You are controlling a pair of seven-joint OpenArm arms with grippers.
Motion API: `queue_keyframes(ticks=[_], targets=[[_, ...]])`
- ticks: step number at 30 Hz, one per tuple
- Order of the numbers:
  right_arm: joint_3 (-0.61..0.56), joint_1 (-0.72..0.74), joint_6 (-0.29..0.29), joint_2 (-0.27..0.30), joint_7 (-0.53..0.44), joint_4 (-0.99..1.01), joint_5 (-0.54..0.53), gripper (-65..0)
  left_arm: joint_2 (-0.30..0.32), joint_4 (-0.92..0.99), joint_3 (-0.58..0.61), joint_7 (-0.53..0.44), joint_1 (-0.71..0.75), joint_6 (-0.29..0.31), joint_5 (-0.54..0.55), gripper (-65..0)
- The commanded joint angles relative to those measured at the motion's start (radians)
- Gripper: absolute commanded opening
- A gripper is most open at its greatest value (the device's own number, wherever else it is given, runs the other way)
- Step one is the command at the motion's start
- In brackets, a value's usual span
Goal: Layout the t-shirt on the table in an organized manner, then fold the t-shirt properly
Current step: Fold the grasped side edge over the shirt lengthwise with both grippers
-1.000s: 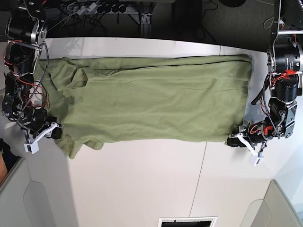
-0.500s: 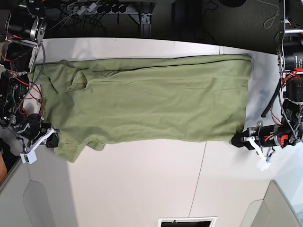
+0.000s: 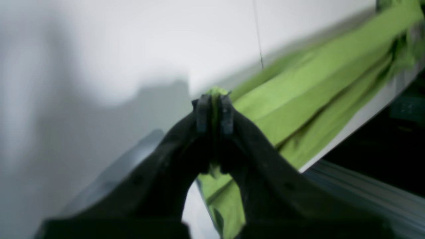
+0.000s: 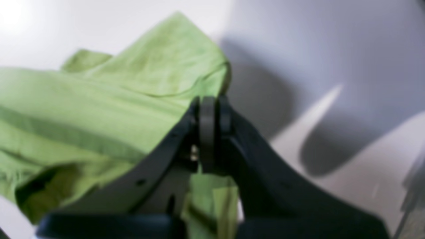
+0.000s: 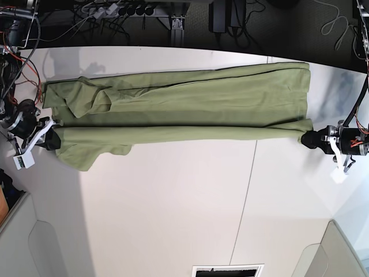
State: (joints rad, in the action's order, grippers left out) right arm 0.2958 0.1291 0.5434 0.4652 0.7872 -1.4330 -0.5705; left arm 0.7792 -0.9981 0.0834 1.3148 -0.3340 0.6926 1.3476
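The olive-green t-shirt [image 5: 190, 109] lies stretched left to right across the far half of the white table [image 5: 173, 219]. Its near edge is raised and pulled taut between my two grippers, with a loose sleeve hanging at the lower left. My left gripper [image 5: 308, 139] is shut on the shirt's near right corner; in the left wrist view the gripper [image 3: 214, 106] pinches green cloth [image 3: 298, 99]. My right gripper [image 5: 53, 140] is shut on the near left corner; in the right wrist view the gripper [image 4: 209, 109] grips the cloth [image 4: 99, 99] well above the table [image 4: 332, 66].
A thin seam line [image 5: 245, 196] runs across the tabletop. A dark slot [image 5: 228, 270] sits at the front edge. Cables and a metal rail [image 5: 115, 11] lie behind the table. Grey panels stand at the lower left [image 5: 23, 242] and lower right [image 5: 340, 254].
Both grippers have lifted the shirt's near edge, moved outward and toward the far side. The shirt is now pulled taut and shows as a narrower band.
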Motion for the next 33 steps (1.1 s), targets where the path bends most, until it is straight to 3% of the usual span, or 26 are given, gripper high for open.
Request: queue_keyframes(ticks=[1, 4, 16, 21, 25, 29, 33], targets=[[0.02, -0.001, 0.004, 0.022, -0.023, -0.033, -0.016, -65.0, 0.037, -0.035, -0.01, 0.023, -0.007, 0.006, 0.058, -62.9], [0.054, -0.057, 0.003, 0.022, -0.023, -0.078, -0.038, -65.0, 0.054, -0.091, -0.01, 0.082, 0.039, 0.006, 0.136, -62.9], [0.083, -0.16, 0.011, 0.019, -0.019, -0.109, -0.051, -65.0, 0.057, -0.158, -0.01, 0.082, 0.201, 0.006, 0.136, -61.8], [0.083, -0.16, 0.01, 0.018, 0.053, -0.109, -0.061, -65.0, 0.058, -0.158, -0.01, 0.082, 0.255, 0.006, 0.136, -38.8], [0.086, -0.16, -0.006, 0.019, 0.085, -0.11, -0.085, -47.5, 0.058, -0.158, -0.011, 0.082, 0.256, 0.006, 0.136, -36.9], [0.143, -0.156, -0.004, 0.014, 0.083, -0.122, -0.145, -47.0, 0.058, -0.158, -0.045, 0.082, 0.254, 0.006, 0.136, -36.9], [0.235, -0.151, -0.004, -0.004, 0.07, -0.182, -0.165, -47.0, 0.058, -0.158, -0.167, 0.082, 0.254, 0.006, 0.136, -36.9]])
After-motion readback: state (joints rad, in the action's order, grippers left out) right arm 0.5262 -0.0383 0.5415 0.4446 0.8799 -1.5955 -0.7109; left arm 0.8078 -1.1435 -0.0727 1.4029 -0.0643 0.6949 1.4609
